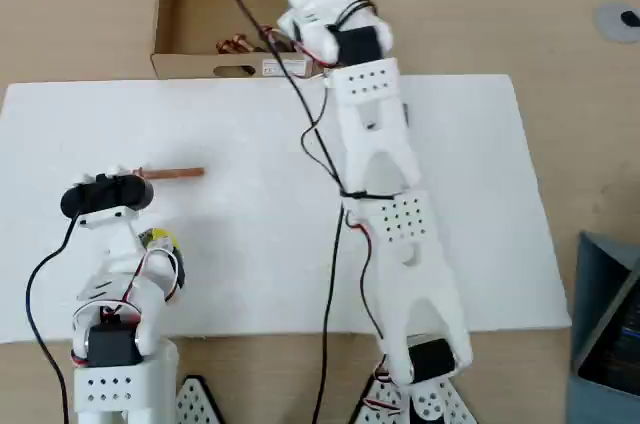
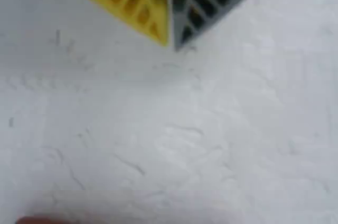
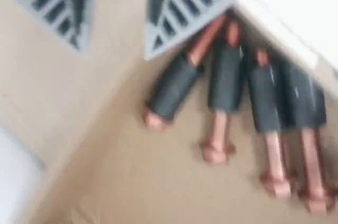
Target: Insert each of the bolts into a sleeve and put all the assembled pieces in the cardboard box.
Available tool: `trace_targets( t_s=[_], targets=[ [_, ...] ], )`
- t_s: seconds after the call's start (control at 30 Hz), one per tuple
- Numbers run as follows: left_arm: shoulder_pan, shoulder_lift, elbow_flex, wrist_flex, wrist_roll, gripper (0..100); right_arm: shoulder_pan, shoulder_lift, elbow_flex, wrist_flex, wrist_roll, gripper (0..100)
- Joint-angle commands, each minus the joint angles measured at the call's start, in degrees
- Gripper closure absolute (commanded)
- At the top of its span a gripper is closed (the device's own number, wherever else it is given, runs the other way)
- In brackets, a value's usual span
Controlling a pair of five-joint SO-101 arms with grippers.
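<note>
R gripper (image 3: 115, 48) first: I read it wide, the two grey fingers (image 3: 174, 7) apart w/ nothing between them, hanging over the inside of the cardboard box (image 3: 105, 171). Right under it, four assembled pieces (image 3: 266, 105) lie side by side on the box floor by a wall, each a copper-coloured bolt (image 3: 217, 131) pushed through a dark sleeve (image 3: 226, 78). The one nearest the gripper lies at an angle to the other three, and one end is tucked behind a finger on my cam. On the high view the R arm (image 1: 385, 194) stretches across the white mat (image 1: 250, 264) to the box, which sits on the table just past the mat's far edge. The pieces are in the box's near part.

L gripper (image 2: 171, 42): pinched closed, yellow and grey tips touching, holding nothing, low over the mat. On the high view it's over the mat's left side, and one loose bolt (image 1: 172, 174), bare, lies flat on the mat just beside that arm's head. Grey bin (image 1: 605, 324) sits off the mat at the right edge.
</note>
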Motion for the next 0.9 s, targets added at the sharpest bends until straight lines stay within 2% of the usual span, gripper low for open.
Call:
trace_targets(
  t_s=[0.0,0.2,0.43,0.5,0.87],
  targets=[
    [0.00,-0.40,-0.35,-0.44,-0.26,100,2.51,-2.59,-4.00,6.51,0.53,94.1],
    [0.00,-0.40,-0.35,-0.44,-0.26,100,4.88,-7.69,-3.91,13.63,0.44,94.3],
    [-0.09,-0.40,-0.35,-0.44,-0.18,100,6.46,-12.62,-3.65,27.16,0.70,94.1],
    [-0.09,-0.40,-0.35,-0.44,-0.18,100,7.08,-12.62,-3.82,30.95,3.25,94.0],
    [-0.35,-0.40,-0.35,-0.44,0.00,100,14.20,-12.70,-0.92,31.21,20.92,94.0]
  ],
)
